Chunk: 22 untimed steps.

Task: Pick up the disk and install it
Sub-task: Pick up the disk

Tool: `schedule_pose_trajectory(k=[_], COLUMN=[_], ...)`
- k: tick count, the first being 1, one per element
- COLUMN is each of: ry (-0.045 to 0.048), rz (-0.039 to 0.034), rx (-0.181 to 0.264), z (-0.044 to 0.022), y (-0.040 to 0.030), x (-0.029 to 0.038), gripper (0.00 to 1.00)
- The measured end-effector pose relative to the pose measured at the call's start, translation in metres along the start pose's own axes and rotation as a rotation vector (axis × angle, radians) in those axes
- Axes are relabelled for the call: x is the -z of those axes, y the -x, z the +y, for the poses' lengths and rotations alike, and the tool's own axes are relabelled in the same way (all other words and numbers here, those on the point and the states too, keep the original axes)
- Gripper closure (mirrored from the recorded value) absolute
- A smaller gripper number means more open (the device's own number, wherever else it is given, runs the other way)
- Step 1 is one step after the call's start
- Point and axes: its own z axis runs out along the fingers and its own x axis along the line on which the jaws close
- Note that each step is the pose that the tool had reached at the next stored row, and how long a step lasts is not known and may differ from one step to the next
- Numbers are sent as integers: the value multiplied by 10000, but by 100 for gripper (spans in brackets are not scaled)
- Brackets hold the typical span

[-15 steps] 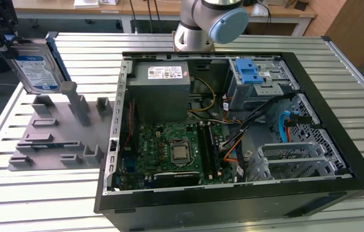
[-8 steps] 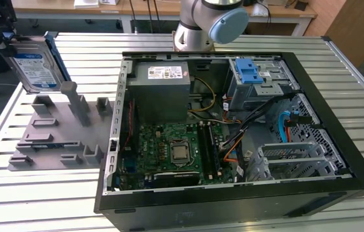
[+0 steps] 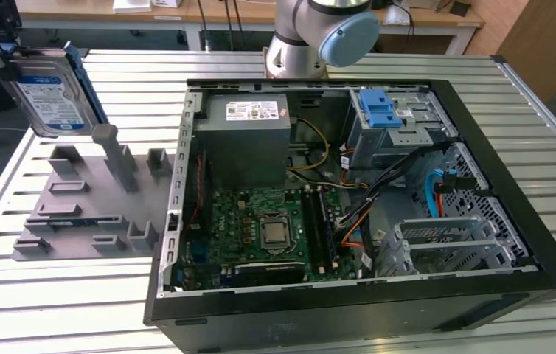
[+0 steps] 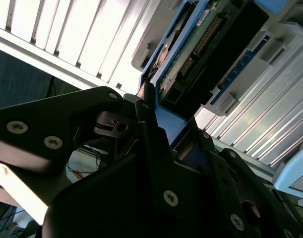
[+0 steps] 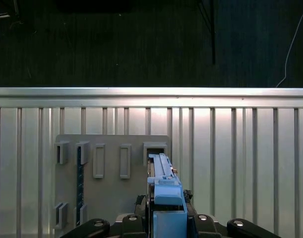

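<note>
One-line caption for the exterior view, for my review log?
Claw holds the disk upright over the grey fixture, beside the open computer case on the slatted table.

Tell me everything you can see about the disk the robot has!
The disk is a flat silver metal rectangle with a blue-and-white label on its face, framed by a blue plastic carrier. In the second wrist view its other side shows a green circuit board and a row of connector pins. It stands on edge, slightly tilted, held up over the grey holder at the exterior view's left. The gripper is clamped on the carrier; nothing else seems to touch it.
</note>
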Motion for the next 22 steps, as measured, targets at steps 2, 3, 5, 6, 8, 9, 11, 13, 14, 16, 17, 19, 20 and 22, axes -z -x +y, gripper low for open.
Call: schedule_pose_trajectory(k=[2, 3, 5, 6, 8, 9, 11, 13, 14, 16, 17, 19, 20, 22], ry=[0, -1, 0, 0, 1, 0, 0, 0, 1, 0, 0, 0, 0, 1], rz=[0, 0, 0, 0, 0, 0, 0, 0, 0, 0, 0, 0, 0, 0], rx=[0, 0, 0, 0, 0, 0, 0, 0, 1, 0, 1, 0, 0, 0], z=[0, 0, 0, 0, 0, 0, 1, 1, 1, 1, 1, 1, 1, 1], y=[0, 0, 1, 1, 2, 2, 2, 3, 3, 3, 3, 4, 4, 5], x=[20, 30, 56, 89, 122, 133, 158, 186, 201, 234, 250, 283, 298, 330], gripper=[63, 63, 63, 63, 63, 63, 63, 63, 63, 63, 63, 63, 63, 63])
